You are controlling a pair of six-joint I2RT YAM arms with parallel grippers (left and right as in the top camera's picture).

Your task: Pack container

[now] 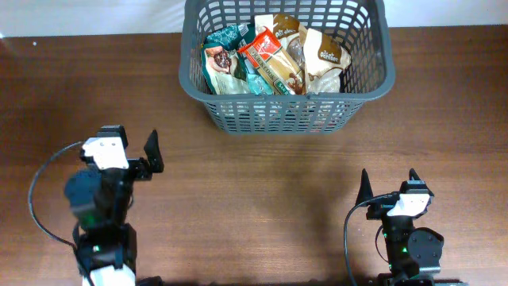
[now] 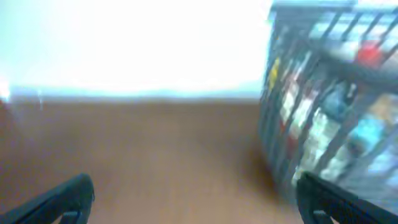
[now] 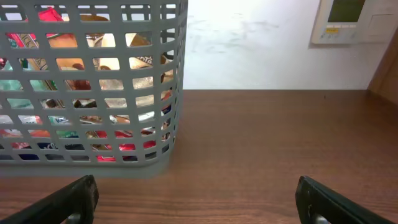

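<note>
Basket (image 1: pixel 282 115), snack packets (image 1: pixel 274 59) inside, sits at far centre of table (image 1: pixel 254 206), long axis left-right. Left claw (image 1: pixel 131 141) and right claw (image 1: pixel 389 179) both spread open, empty. Basket lies ahead, between them; neither arm clearly nearer.

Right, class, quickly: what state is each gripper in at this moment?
Left gripper: open, holding nothing.
Right gripper: open, holding nothing.

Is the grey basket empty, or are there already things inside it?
Not empty. In the overhead view several food packets lie inside the container, and the right wrist view shows them through its slotted wall.
</note>
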